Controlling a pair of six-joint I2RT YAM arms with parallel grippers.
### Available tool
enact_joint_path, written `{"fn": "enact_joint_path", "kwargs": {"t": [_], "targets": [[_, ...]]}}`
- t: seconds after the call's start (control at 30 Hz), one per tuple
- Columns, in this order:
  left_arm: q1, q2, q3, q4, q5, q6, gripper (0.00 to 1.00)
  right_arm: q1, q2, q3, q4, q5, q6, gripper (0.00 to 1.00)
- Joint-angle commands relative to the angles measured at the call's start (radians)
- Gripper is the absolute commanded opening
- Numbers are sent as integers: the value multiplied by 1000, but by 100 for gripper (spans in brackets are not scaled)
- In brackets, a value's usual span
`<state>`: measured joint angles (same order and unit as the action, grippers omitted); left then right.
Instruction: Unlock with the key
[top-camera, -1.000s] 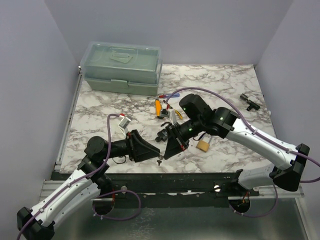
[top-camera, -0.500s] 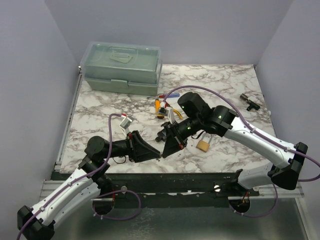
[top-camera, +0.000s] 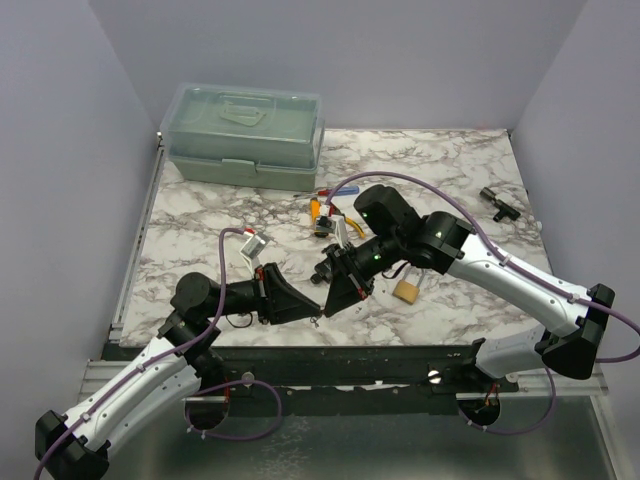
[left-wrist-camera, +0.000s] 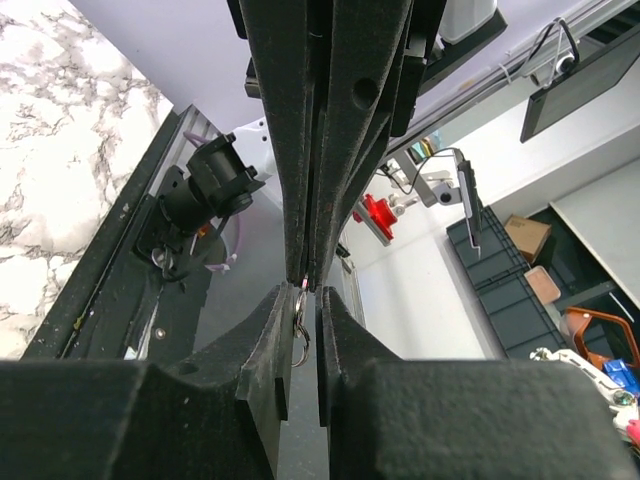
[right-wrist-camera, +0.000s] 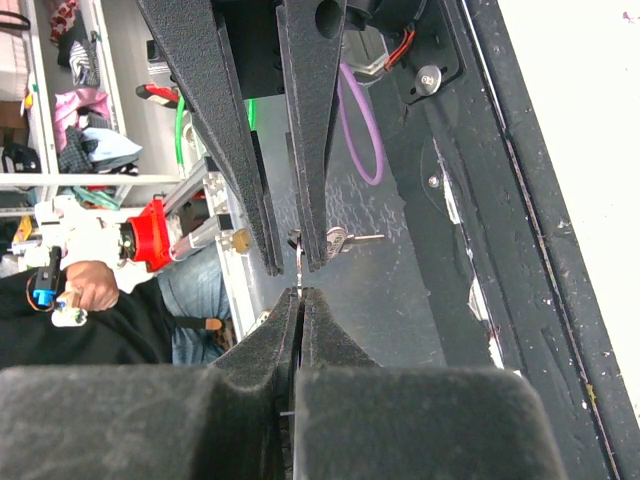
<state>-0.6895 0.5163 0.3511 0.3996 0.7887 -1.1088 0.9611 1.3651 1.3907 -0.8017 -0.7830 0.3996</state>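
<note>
The key (right-wrist-camera: 338, 237) hangs from its key ring (left-wrist-camera: 300, 335) above the table (top-camera: 200, 230) edge, low centre in the top view. The left gripper (left-wrist-camera: 303, 296), fingers nearly together, is closing around the ring. The right gripper (right-wrist-camera: 298, 296), pressed together, meets it tip to tip; we cannot tell if it grips. The padlock (top-camera: 406, 290) lies right of centre, so we judge inserting and turning remain. The lidded box (top-camera: 245, 135), upper left, and small tools (top-camera: 325, 212), centre, obstruct nothing.

Colour key: white marble-patterned tabletop (top-camera: 200, 230) with grey-black veining; pale green translucent plastic lidded box (top-camera: 245, 135); brass-yellow padlock (top-camera: 406, 290); silver metal key (right-wrist-camera: 338, 238); matte black left gripper (left-wrist-camera: 300, 298) and right gripper (right-wrist-camera: 298, 296); white arm links (top-camera: 520, 285); purple cables (top-camera: 420, 185).
</note>
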Motion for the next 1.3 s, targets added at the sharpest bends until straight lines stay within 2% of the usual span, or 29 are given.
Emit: {"fn": "enact_joint_path", "kwargs": {"t": [0.0,0.27,0.4,0.5,0.6,0.83,1.0,1.07,1.27], "targets": [[-7,-5,-13,28,29,-6,19,1,6,33,25,0,-7,0],[-6,4,-18,28,21,-15,0,1,5,31,37,6,-4,0],[-6,8,-21,28,4,-19,0,1,1,24,42,33,5,0],[-6,-1,-27,22,-30,-15,0,1,-2,17,38,65,13,14],[-7,-15,-24,-7,-73,1,0,1,-16,7,31,123,27,45],[-7,-71,48,-212,-177,97,0,1,-103,-8,45,272,96,71],[-6,-106,104,-341,-226,150,0,-1,-189,-14,31,546,181,94],[-7,-117,122,-373,-241,166,0,-1,-230,-42,39,667,221,100],[-6,-132,158,-444,-272,199,0,-1,-384,-200,100,952,402,100]]}}
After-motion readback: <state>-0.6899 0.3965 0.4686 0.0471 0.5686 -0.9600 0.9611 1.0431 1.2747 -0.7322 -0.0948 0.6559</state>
